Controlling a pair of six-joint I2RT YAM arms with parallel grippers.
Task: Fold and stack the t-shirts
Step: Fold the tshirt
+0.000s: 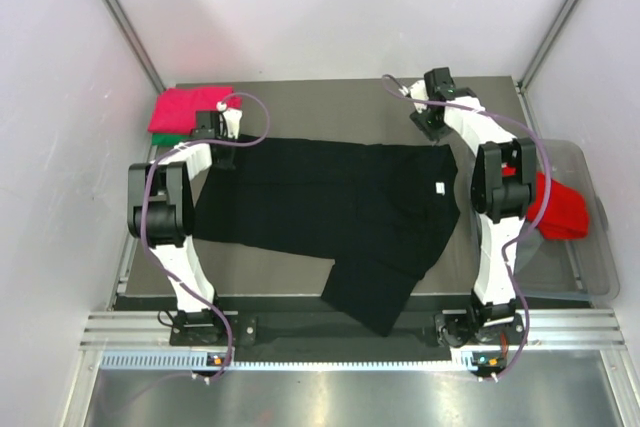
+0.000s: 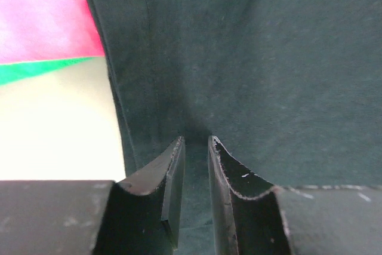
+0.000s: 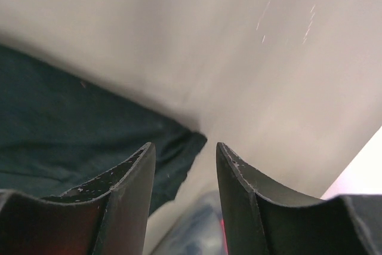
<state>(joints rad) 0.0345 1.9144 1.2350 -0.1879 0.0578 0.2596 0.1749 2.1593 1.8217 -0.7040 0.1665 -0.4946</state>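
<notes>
two sets of jaws are hovering near far corners of black t-shirt (image 1: pixel 330 197) | left narrowly apart, right wider, neither gripping | shirt is lying spread for folding

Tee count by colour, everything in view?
black tee: 1, spread on the table
pink tee: 1, folded, far left
green tee: 1, only an edge shows under the pink
red tee: 1, in the bin
Total: 4
</notes>
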